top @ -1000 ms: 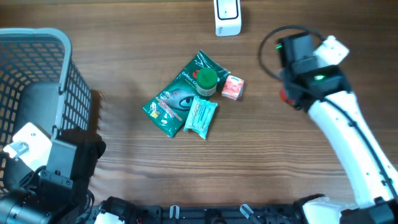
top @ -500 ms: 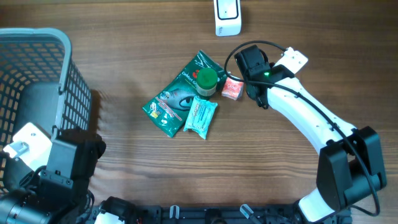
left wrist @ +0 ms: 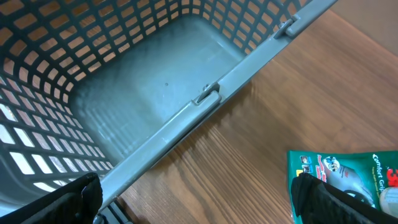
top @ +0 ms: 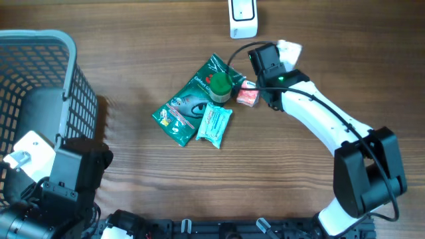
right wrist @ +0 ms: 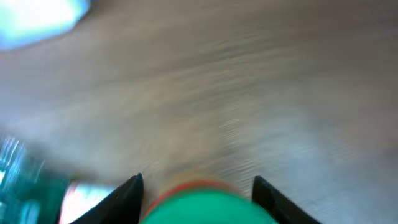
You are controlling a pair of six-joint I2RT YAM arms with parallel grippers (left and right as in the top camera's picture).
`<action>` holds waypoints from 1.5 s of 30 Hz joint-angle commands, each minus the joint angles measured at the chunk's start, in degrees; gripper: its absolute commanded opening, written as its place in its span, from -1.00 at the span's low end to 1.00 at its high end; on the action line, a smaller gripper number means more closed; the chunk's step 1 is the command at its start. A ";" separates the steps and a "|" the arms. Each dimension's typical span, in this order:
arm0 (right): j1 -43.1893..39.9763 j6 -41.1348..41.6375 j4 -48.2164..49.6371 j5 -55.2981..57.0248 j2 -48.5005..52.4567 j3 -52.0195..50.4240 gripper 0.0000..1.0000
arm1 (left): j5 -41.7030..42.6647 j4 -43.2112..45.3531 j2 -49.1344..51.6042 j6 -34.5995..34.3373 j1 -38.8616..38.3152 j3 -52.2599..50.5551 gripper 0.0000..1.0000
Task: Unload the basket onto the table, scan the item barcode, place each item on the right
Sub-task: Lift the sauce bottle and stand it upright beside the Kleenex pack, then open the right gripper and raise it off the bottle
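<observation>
Wood table [top: 133, 40], wrist view badly blurred. Right gripper [right wrist: 198, 190] spread around green cap [right wrist: 208, 210], contact can't be told. Pink packet [top: 248, 97], green pouch [top: 186, 106] crowded alongside. Left gripper [left wrist: 199, 199] spread wide, nothing held, over basket [left wrist: 205, 99].

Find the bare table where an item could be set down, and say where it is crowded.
Free: the wood between basket and green pouch; the front strip below the teal packet; the right end beyond the right arm. Crowded: jar, pink packet and arm bunch below the scanner.
</observation>
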 commanded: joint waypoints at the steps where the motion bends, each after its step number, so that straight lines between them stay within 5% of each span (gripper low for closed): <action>1: 0.22 -25.33 -0.72 -19.76 0.35 0.20 0.14 | -0.94 -0.04 -0.15 -0.90 0.48 0.00 1.00; 4: 0.22 -34.64 -1.14 -20.74 0.33 0.20 0.10 | -0.94 -0.04 -0.15 -0.90 0.48 0.00 1.00; 11: 0.17 -39.15 -9.01 -20.35 -2.29 1.53 0.12 | -0.94 -0.04 -0.15 -0.90 0.48 0.00 1.00; 12: 0.17 -38.88 -10.12 -20.44 -3.61 2.08 0.77 | -0.94 -0.04 -0.15 -0.90 0.48 0.00 1.00; 15: 0.17 -33.83 -12.50 -20.63 -10.84 3.15 0.99 | -0.94 -0.04 -0.15 -0.90 0.48 0.00 1.00; 19: 0.13 -13.64 -18.08 -20.61 -19.76 3.15 0.99 | -0.94 -0.04 -0.15 -0.90 0.48 0.00 1.00; 21: -0.81 8.57 -21.90 -20.81 -22.18 3.15 0.99 | -0.94 -0.04 -0.15 -0.90 0.48 0.00 1.00; 23: -2.62 49.46 -31.69 -30.36 -22.93 3.13 1.00 | -0.94 -0.04 -0.15 -0.90 0.48 0.00 1.00; 24: -2.60 56.04 -32.37 -31.85 -22.86 3.13 1.00 | -0.94 -0.04 -0.15 -0.90 0.48 0.00 1.00; 26: -2.45 55.67 -32.30 -28.24 -22.67 3.13 0.84 | -0.94 -0.04 -0.15 -0.90 0.48 0.00 1.00; 33: -2.45 73.61 -22.58 -32.63 -20.81 3.15 0.79 | -0.94 -0.04 -0.15 -0.90 0.48 0.00 1.00; 41: -6.82 71.28 -16.46 -35.85 -8.02 3.15 0.75 | -0.94 -0.04 -0.15 -0.90 0.48 0.00 1.00; 45: -7.50 66.03 -16.96 -34.32 -7.89 3.13 0.43 | -0.94 -0.04 -0.15 -0.90 0.48 0.00 1.00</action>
